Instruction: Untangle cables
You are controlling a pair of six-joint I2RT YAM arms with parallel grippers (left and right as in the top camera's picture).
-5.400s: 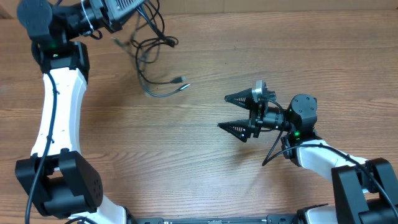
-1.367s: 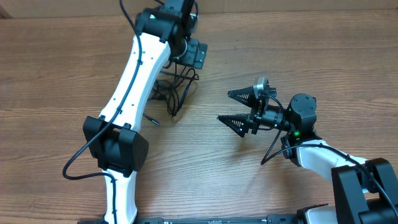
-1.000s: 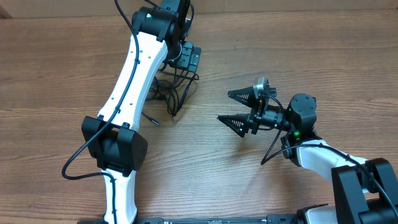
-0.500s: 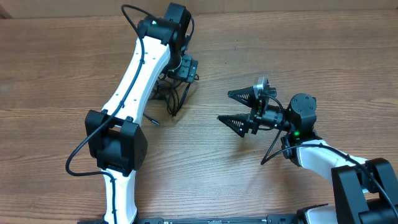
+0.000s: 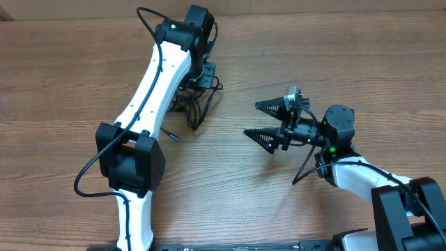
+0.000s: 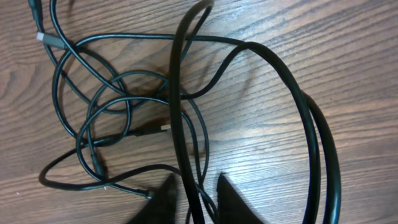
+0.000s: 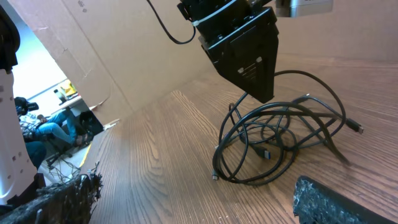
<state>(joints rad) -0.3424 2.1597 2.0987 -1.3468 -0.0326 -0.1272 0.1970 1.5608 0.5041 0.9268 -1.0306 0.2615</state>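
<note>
On the wooden counter [image 5: 327, 42] we see our right pincer [image 5: 251, 120] spread wide, well apart from the cables [image 6: 175, 93]. Our left pincer [image 6: 194, 182] is clenched on one strand of that tangled bundle near the far edge.

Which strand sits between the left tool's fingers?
The thicker strand running straight up the left wrist view; the thin cables loop beside it.
</note>
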